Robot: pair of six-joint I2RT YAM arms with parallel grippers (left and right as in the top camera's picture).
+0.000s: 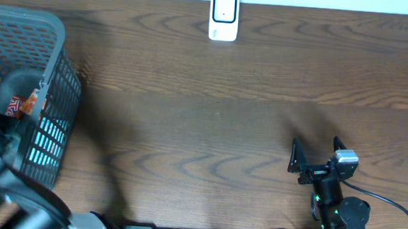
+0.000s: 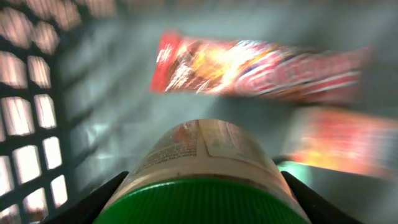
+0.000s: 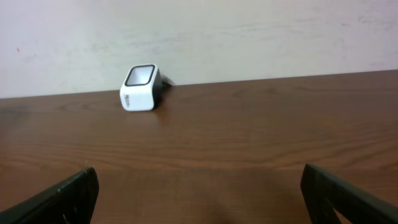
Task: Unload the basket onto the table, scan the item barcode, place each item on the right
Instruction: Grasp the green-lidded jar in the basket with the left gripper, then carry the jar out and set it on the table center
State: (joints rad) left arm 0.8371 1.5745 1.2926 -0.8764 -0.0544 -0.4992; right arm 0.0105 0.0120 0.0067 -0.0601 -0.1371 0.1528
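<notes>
Inside the grey basket, my left gripper is shut on the item, a pale labelled jar with a ribbed green lid. Its black fingers press against both sides of the jar, which lies with the lid toward the camera. In the overhead view the left arm reaches into the basket and hides the jar. The white barcode scanner stands at the table's far edge, and shows as the scanner in the right wrist view. My right gripper hovers open and holds nothing.
Red snack packets lie on the basket floor beyond the jar, and another packet is to the right. The basket's mesh wall is close on the left. The brown wooden table lies between basket and scanner.
</notes>
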